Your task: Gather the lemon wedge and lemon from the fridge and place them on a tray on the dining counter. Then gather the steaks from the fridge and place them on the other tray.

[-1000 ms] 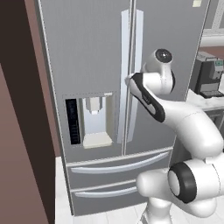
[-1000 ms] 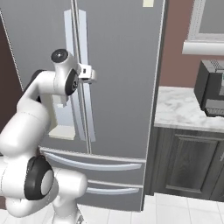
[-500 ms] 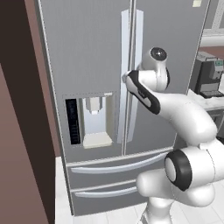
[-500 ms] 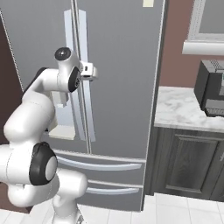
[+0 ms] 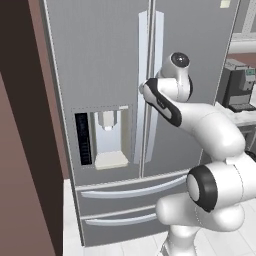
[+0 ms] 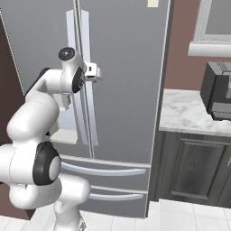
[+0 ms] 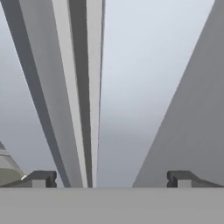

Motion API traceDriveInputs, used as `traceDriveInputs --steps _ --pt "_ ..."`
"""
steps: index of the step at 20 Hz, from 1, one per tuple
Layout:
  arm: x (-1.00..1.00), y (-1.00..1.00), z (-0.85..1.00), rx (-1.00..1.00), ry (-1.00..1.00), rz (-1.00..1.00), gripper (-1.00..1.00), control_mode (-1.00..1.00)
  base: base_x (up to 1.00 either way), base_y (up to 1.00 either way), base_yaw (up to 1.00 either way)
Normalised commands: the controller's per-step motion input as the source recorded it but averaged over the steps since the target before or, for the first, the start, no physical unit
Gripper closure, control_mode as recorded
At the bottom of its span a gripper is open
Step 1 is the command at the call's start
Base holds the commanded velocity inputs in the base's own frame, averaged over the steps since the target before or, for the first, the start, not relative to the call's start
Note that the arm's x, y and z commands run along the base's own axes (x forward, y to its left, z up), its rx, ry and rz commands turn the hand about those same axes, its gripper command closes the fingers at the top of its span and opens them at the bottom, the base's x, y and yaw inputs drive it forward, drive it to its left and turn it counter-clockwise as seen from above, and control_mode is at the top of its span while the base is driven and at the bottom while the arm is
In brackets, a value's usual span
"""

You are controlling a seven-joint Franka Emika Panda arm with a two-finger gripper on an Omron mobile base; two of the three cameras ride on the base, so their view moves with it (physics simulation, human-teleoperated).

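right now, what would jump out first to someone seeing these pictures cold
The big stainless French-door fridge dominates, both doors shut, with a water dispenser in its left door and two drawers below. The white arm reaches up to the door handles at the centre seam, its gripper open with the handles between the fingertips. To the right, a dark coffee machine sits on a marble counter.
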Motion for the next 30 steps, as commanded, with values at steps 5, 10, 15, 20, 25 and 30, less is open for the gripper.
traceDriveInputs --steps 5,10,15,20,25,30 --pt "0.28 0.0 0.0 0.0 0.0 0.0 -1.0 -1.0 0.0 0.0 0.0" --pt "0.06 0.0 0.0 0.0 -0.02 0.0 -1.0 -1.0 0.0 0.0 0.0" --pt "-0.01 0.01 0.06 -0.01 -0.08 -0.05 -1.0 -1.0 0.0 0.0 0.0" --pt "-0.11 0.0 0.17 0.0 -0.14 -0.05 -1.0 -1.0 0.0 0.0 0.0" --pt "-0.14 0.0 0.2 0.02 -0.13 -0.02 -1.0 -1.0 0.0 0.0 0.0" --pt "-0.01 0.0 0.15 0.04 -0.08 0.0 -1.0 -1.0 0.0 0.0 0.0"
